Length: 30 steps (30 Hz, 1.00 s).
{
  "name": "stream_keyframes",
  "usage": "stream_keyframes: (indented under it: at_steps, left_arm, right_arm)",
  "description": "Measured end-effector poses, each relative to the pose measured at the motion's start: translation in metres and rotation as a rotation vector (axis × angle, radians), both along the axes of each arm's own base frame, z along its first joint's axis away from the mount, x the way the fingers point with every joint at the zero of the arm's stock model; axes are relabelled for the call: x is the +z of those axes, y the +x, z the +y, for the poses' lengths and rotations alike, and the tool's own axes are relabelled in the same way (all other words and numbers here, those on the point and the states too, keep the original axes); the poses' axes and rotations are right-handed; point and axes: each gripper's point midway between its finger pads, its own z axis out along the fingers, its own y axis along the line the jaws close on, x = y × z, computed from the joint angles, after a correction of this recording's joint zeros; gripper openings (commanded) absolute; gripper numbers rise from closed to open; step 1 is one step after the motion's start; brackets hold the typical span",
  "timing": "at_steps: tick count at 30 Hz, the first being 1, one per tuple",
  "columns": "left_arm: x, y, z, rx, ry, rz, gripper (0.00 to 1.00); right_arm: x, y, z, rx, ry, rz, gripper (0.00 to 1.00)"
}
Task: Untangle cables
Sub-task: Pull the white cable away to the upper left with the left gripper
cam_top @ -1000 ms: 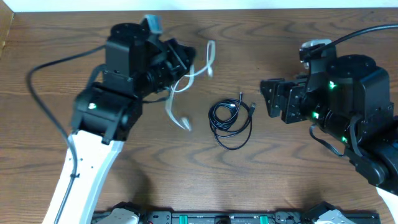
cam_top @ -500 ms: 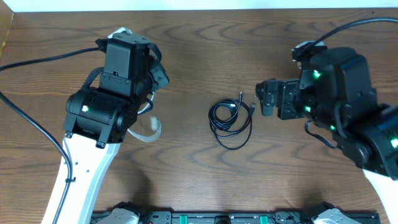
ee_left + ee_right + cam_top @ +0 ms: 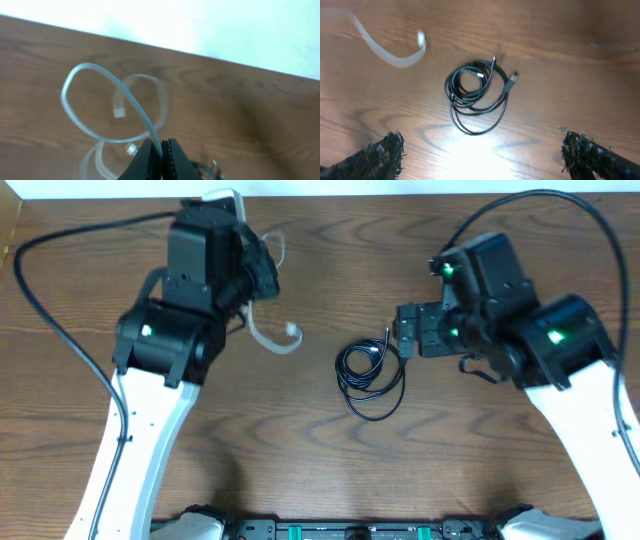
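White cable (image 3: 395, 61) blurred, partly hidden; black cables (image 3: 451, 92) coiled, strands indistinguishable.

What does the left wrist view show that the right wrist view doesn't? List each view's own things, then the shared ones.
Only the left wrist view: the left gripper shut on the white cable, which loops out from it, and a pale strip beyond the table's far edge. Only the right wrist view: the right gripper, wide open, and the whole coil of black cables. Both: the wooden table, part of the white cable, and the black cables, just a sliver in the left wrist view.
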Motion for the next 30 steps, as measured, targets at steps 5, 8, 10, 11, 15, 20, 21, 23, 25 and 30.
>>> stream_keyframes:
  at_steps: [5, 8, 10, 11, 15, 20, 21, 23, 25, 30]
  left_arm:
    - [0.023, 0.045, 0.03, 0.052, 0.038, -0.08, 0.08]
    - [0.045, 0.076, 0.05, 0.093, 0.053, -0.161, 0.08]
    - [0.055, 0.099, 0.064, 0.12, 0.062, -0.223, 0.08]
    - [0.057, 0.113, 0.074, 0.14, 0.066, -0.255, 0.08]
    - [0.036, 0.161, 0.115, 0.212, 0.092, -0.3, 0.08]
    - [-0.027, 0.209, 0.166, 0.27, 0.155, -0.265, 0.08]
    - [-0.046, 0.215, 0.178, 0.277, 0.171, -0.237, 0.08]
    - [-0.079, 0.222, 0.197, 0.293, 0.19, -0.179, 0.08]
    - [-0.113, 0.224, 0.219, 0.316, 0.206, -0.112, 0.08]
    - [-0.177, 0.202, 0.291, 0.437, 0.252, 0.064, 0.97]
  right_arm:
    - [-0.025, 0.007, 0.01, 0.015, -0.013, 0.082, 0.99]
    - [-0.036, 0.01, 0.014, 0.021, -0.018, 0.119, 0.99]
    - [-0.042, 0.01, 0.015, 0.023, -0.024, 0.144, 0.99]
    - [-0.045, 0.009, 0.016, 0.025, -0.028, 0.159, 0.99]
    - [-0.056, 0.004, 0.014, 0.024, -0.052, 0.212, 0.99]
    - [-0.06, 0.003, 0.013, 0.024, -0.06, 0.229, 0.99]
    - [-0.06, 0.002, 0.013, 0.024, -0.061, 0.231, 0.99]
    - [-0.06, 0.002, 0.013, 0.024, -0.063, 0.234, 0.99]
    - [-0.061, 0.0, 0.012, 0.024, -0.066, 0.24, 0.99]
    - [-0.061, -0.002, 0.011, 0.025, -0.07, 0.247, 0.99]
